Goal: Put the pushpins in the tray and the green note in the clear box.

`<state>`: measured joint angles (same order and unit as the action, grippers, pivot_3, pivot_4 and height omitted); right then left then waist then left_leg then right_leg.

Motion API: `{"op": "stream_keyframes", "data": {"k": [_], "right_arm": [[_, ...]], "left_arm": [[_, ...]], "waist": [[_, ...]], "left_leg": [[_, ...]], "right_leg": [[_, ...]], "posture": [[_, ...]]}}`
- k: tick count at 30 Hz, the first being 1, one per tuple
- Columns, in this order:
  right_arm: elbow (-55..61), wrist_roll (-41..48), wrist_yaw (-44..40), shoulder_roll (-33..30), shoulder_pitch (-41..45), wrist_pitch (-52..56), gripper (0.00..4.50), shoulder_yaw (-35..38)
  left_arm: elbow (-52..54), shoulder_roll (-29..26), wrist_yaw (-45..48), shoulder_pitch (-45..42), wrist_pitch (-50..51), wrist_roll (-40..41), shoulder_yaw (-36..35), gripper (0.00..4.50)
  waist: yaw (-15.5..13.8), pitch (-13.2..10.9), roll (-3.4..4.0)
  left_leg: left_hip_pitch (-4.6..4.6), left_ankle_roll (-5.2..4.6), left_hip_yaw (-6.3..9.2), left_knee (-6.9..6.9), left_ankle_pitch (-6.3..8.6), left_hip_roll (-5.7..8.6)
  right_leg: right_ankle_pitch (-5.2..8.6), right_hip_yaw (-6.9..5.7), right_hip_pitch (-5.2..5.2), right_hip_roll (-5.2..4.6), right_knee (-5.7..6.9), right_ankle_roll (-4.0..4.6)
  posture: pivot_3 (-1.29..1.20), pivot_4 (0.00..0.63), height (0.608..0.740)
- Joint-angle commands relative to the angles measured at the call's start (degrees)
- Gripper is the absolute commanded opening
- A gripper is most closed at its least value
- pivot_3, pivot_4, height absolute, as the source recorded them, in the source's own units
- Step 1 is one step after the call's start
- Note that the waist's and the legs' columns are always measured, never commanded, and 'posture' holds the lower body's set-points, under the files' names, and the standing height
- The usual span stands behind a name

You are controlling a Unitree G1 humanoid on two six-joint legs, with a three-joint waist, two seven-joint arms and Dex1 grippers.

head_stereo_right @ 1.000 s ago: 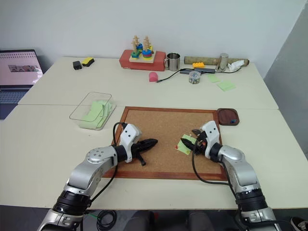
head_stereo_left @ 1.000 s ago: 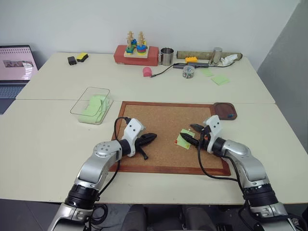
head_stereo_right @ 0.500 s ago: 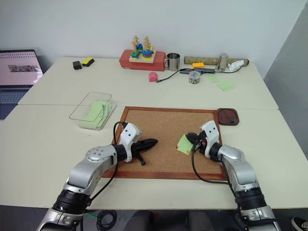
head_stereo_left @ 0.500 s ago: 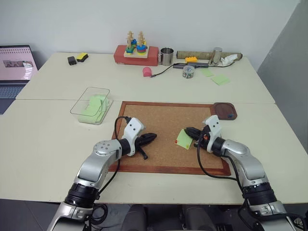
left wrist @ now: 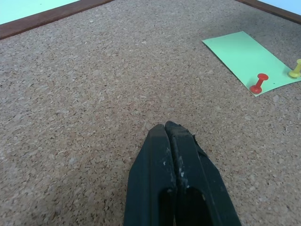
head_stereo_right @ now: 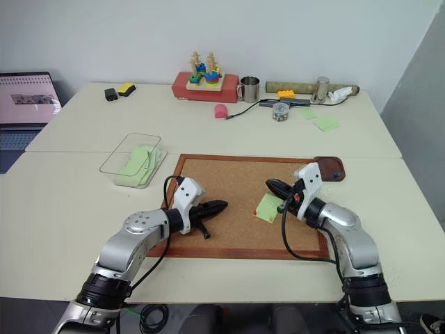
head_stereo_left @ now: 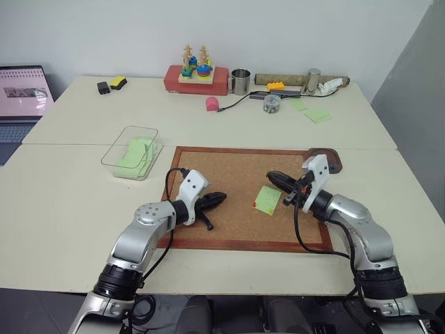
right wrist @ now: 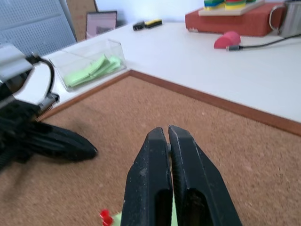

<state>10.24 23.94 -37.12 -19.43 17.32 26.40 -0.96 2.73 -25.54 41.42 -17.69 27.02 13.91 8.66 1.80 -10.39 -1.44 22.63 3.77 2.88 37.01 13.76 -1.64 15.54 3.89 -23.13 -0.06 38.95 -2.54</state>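
Note:
The green note [head_stereo_left: 268, 200] lies flat on the cork board [head_stereo_left: 229, 170], right of its middle. A red pushpin [left wrist: 258, 83] and a pale yellow pushpin [left wrist: 296, 69] stand on the note's edge. My right gripper [head_stereo_left: 271, 177] hangs shut just above the board beside the note's far corner, with a small pushpin between its fingers. My left gripper [head_stereo_left: 221, 197] rests shut on the cork, left of the note and apart from it. The brown tray [head_stereo_right: 332, 159] sits off the board's far right corner, partly behind my right wrist. The clear box [head_stereo_left: 132, 152] stands left of the board with green notes inside.
Along the table's back edge are a red block with a stacking toy [head_stereo_left: 197, 76], a metal mug [head_stereo_left: 240, 81], a small jar [head_stereo_left: 272, 103] and a pink object [head_stereo_left: 213, 104] on a cable. Loose green notes [head_stereo_left: 318, 115] lie back right. A laptop [head_stereo_left: 21, 94] sits far left.
My right gripper closed from open over the note, then rose and drew away from it, leaving the note flat and uncovered. The left gripper has stayed put.

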Motion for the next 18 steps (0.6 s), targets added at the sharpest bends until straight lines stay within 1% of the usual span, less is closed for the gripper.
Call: {"op": "stream_keyframes", "data": {"k": [1,3,5,8,9,13,14,18], "right_arm": [[2.6,1.3,1.2,-0.9,0.1,0.7,0.05,2.7],[1.6,1.3,3.1,-0.7,1.0,0.4,0.05,4.7],[-2.4,-2.6,7.2,-1.7,3.3,-1.4,0.05,6.5],[-11.9,-7.3,13.5,-3.7,8.5,-4.8,0.05,9.9],[-15.2,-8.0,14.4,-4.4,10.4,-5.7,0.05,10.6],[-28.2,-8.5,14.2,-5.8,17.1,-7.9,0.05,12.2],[-31.2,-8.8,13.9,-6.0,18.5,-8.5,0.05,12.4],[-44.7,-10.0,12.1,-6.7,24.0,-12.1,0.05,12.2]], "left_arm": [[0.1,-0.7,0.4,0.9,0.6,-0.9,0.7,0.00],[0.0,-0.6,0.5,0.7,0.6,-1.0,0.8,0.00],[-0.1,-0.5,0.8,0.5,0.6,-0.9,0.8,0.00],[-0.3,-0.4,0.9,0.3,0.6,-0.9,0.8,0.00],[-0.4,-0.3,1.0,0.2,0.6,-0.9,0.8,0.00],[-0.8,-0.2,1.2,-0.4,0.4,-1.1,1.0,0.00],[-1.0,-0.2,1.2,-0.5,0.4,-1.1,1.0,0.00],[-1.2,-0.3,1.1,-0.9,0.3,-1.2,0.8,0.00]], "waist": [[0.0,0.0,0.00],[0.0,0.0,0.00],[0.0,0.0,0.00],[0.1,0.0,0.00],[0.0,0.0,0.00],[0.1,0.0,0.01],[0.1,0.0,0.01],[0.1,0.0,0.02]], "left_leg": [[0.00,0.00,0.00,0.00,0.00,0.00],[0.00,0.00,-0.01,0.00,0.00,0.00],[0.01,0.00,-0.01,0.00,0.00,0.00],[0.00,0.00,-0.07,0.01,0.00,0.01],[0.00,0.00,-0.07,0.01,0.00,0.02],[-0.01,-0.01,-0.11,-0.04,0.00,-0.02],[0.00,-0.01,-0.12,-0.07,0.00,0.00],[0.01,-0.01,-0.14,-0.06,0.00,0.00]], "right_leg": [[0.00,0.00,0.00,0.00,0.00,0.00],[0.00,0.01,-0.01,0.00,0.00,0.00],[0.00,0.01,-0.01,0.00,0.00,0.00],[-0.02,0.06,-0.02,0.00,0.00,-0.02],[-0.02,0.06,-0.02,-0.01,0.00,-0.02],[-0.05,0.08,-0.05,0.02,-0.02,0.06],[-0.14,0.09,-0.06,0.01,-0.03,0.22],[-0.17,0.10,-0.06,0.01,-0.03,0.27]], "posture": [[0.00,0.150,0.740],[0.00,0.150,0.740],[0.00,0.150,0.740],[0.00,0.150,0.740],[0.00,0.150,0.740],[0.00,0.150,0.740],[0.00,0.150,0.740],[0.00,0.150,0.740]]}}
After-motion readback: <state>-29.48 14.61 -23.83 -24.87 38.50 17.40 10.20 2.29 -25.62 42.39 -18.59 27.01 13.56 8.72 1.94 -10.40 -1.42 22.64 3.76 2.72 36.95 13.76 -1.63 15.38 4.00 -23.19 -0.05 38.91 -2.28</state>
